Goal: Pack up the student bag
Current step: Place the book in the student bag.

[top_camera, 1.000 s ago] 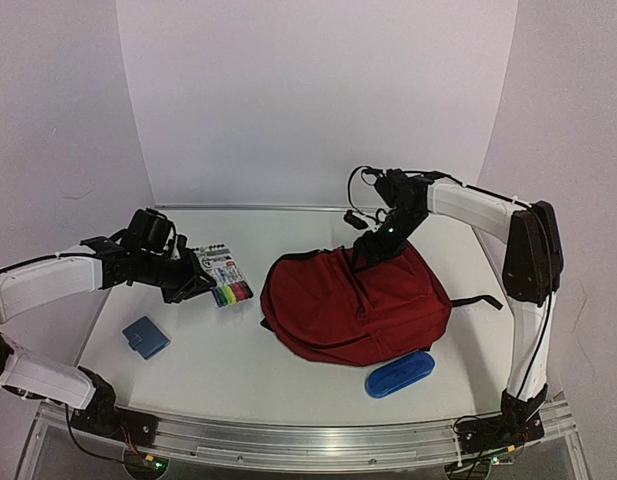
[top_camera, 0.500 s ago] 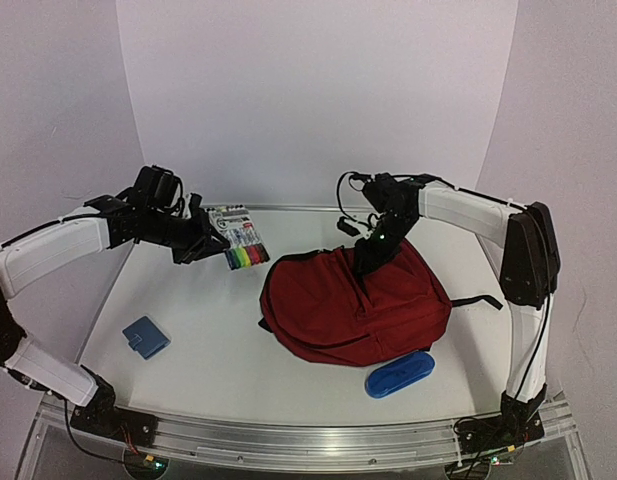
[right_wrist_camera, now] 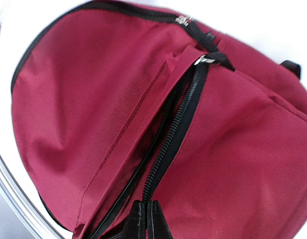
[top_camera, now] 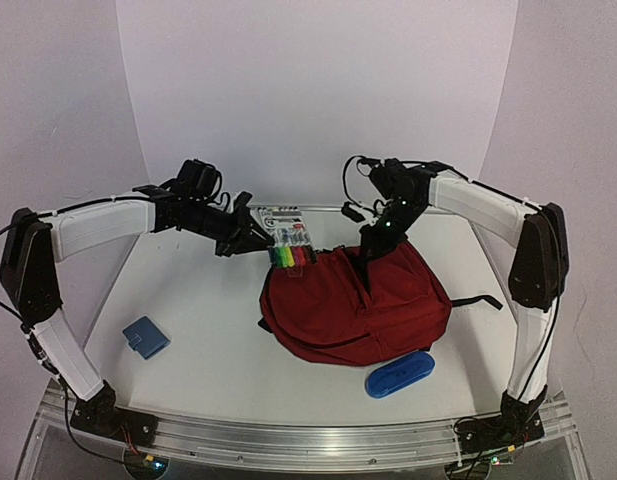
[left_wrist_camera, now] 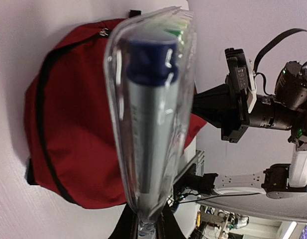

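The student bag is lying flat on the bench, right of centre. Only the right wrist view shows the right jaws pressed together at its zipper, can't tell if fabric's caught. Left jaws are clamped on a marker pack by the bag's far-left edge.

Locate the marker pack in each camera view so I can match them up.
Top external: marker pack sits left of centre, at the far left edge of the bag, held by the left gripper.
Left wrist: the pack fills the centre, seen end-on, with the bag behind it.
Right wrist: not in view.
Shared landmark: the red bag, visible in all three.
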Robot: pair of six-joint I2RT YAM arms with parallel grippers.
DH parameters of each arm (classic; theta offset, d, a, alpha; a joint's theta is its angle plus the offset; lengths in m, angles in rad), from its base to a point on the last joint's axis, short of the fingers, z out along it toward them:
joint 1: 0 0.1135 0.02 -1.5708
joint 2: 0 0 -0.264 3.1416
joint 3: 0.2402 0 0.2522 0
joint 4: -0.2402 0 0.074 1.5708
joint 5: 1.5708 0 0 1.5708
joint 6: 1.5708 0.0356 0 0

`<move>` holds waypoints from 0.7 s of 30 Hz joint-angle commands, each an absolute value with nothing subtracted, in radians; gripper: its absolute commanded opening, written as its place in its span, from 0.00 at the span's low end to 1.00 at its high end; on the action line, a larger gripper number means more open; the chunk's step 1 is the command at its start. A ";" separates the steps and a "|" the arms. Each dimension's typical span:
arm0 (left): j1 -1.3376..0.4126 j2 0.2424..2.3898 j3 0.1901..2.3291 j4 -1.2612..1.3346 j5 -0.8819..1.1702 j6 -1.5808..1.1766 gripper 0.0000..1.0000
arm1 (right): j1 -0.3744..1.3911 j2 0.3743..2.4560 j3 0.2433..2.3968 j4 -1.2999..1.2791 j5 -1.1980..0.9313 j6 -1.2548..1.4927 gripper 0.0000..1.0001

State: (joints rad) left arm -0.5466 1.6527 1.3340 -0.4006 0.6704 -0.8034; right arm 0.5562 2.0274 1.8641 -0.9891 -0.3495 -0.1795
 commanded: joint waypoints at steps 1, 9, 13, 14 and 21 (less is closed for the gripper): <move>-0.581 1.744 1.442 -0.246 0.878 -0.824 0.00 | 0.531 1.937 1.894 -0.988 -0.338 -0.171 0.00; -0.635 1.967 1.549 -0.107 1.106 -0.913 0.00 | 0.508 1.885 1.823 -0.954 -0.348 -0.160 0.00; -0.666 2.015 1.539 -0.026 1.185 -0.980 0.00 | 0.505 1.859 1.773 -0.920 -0.346 -0.150 0.00; -0.669 2.024 1.526 0.008 1.199 -1.001 0.00 | 0.505 1.853 1.764 -0.910 -0.346 -0.146 0.00; -0.680 2.118 1.528 0.103 1.277 -1.116 0.00 | 0.504 1.802 1.706 -0.832 -0.386 -0.134 0.00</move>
